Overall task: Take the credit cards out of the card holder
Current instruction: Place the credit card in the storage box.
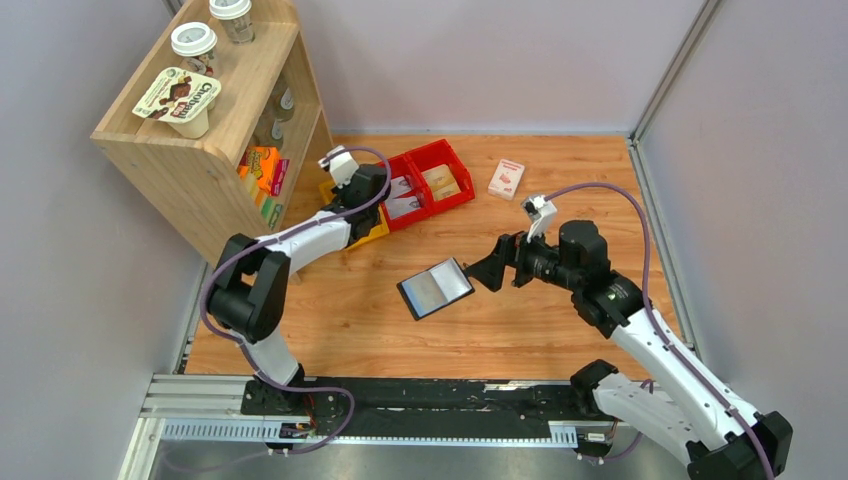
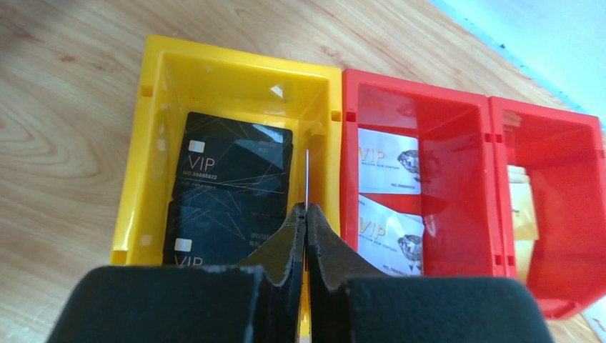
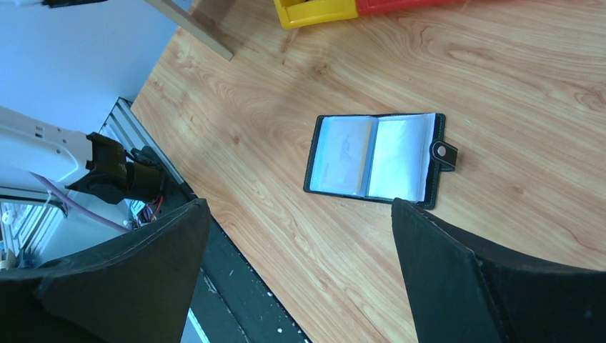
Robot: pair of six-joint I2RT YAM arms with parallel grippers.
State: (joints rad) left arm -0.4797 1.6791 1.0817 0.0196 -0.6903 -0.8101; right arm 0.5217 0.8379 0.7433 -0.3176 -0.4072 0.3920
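The card holder (image 1: 435, 288) lies open on the table, bluish-grey pockets up; in the right wrist view (image 3: 375, 158) its black tab points right and a tan card edge (image 3: 366, 153) shows at the middle fold. My right gripper (image 1: 490, 268) is open and empty just right of it, above the table (image 3: 296, 207). My left gripper (image 1: 355, 200) is over the yellow bin (image 2: 143, 143), shut (image 2: 306, 214) on a thin card (image 2: 306, 179) seen edge-on; its colour does not show. Tan credit cards (image 2: 522, 207) lie in the far red bin.
The yellow bin holds black VIP cards (image 2: 236, 168); the near red bin (image 2: 457, 114) holds white VIP cards. A white-and-red small box (image 1: 507, 178) lies at the back right. A wooden shelf (image 1: 215, 120) with cups stands at the back left. Walls enclose the table.
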